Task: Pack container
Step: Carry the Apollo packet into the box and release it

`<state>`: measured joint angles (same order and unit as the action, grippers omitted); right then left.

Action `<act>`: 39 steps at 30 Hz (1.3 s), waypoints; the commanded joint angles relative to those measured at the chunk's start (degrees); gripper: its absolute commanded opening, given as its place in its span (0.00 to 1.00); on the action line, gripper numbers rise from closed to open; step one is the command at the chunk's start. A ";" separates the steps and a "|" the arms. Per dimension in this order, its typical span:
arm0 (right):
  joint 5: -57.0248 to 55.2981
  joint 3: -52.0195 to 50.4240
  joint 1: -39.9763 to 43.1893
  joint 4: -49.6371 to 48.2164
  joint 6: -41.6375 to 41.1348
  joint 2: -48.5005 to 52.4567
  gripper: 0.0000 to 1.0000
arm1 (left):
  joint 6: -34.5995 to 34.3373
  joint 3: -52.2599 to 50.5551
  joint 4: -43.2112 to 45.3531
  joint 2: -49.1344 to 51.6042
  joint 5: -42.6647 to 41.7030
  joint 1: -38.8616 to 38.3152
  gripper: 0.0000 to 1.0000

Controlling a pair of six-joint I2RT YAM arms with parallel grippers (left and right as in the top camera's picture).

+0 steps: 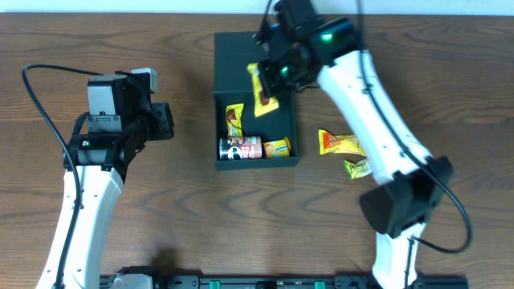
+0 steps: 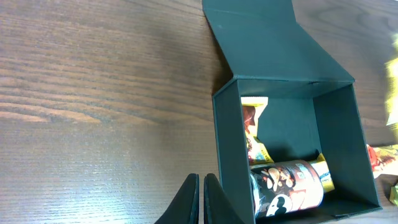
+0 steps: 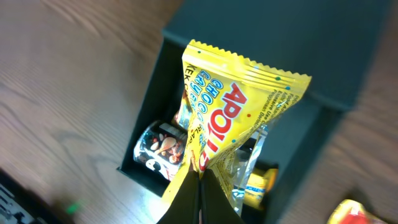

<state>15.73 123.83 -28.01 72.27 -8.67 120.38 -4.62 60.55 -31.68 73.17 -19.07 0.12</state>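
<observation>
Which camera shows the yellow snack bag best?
The right wrist view: the yellow snack bag fills the picture, pinched by the right tool. Overhead shows it small over the box; left wrist, only a blurry yellow edge.

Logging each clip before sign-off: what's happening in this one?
The right gripper is shut on a yellow snack packet, holding it above the open container. Inside lie a small can and two packets. Two more packets wait on the table to its right. The left gripper is shut and empty, off to the container's left.
</observation>
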 commanded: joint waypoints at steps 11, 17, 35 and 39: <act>-0.68 -0.98 -1.40 -0.42 -11.08 12.76 0.01 | 0.42 0.37 -1.46 -0.52 2.14 0.24 0.06; -0.94 -0.98 -1.57 -5.73 -13.22 15.50 0.01 | 0.42 0.37 -1.44 -0.52 2.16 0.24 0.06; -5.03 -5.57 -3.96 -8.70 -12.28 15.72 0.01 | 0.42 0.37 -1.31 -0.52 2.14 0.24 0.06; -8.24 -6.29 -3.45 -8.50 -11.10 15.72 0.01 | 0.42 0.37 -1.31 -0.52 2.14 0.24 0.06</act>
<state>10.50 117.99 -31.51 63.61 -21.45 135.81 -4.62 60.55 -33.04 73.17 -17.58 0.12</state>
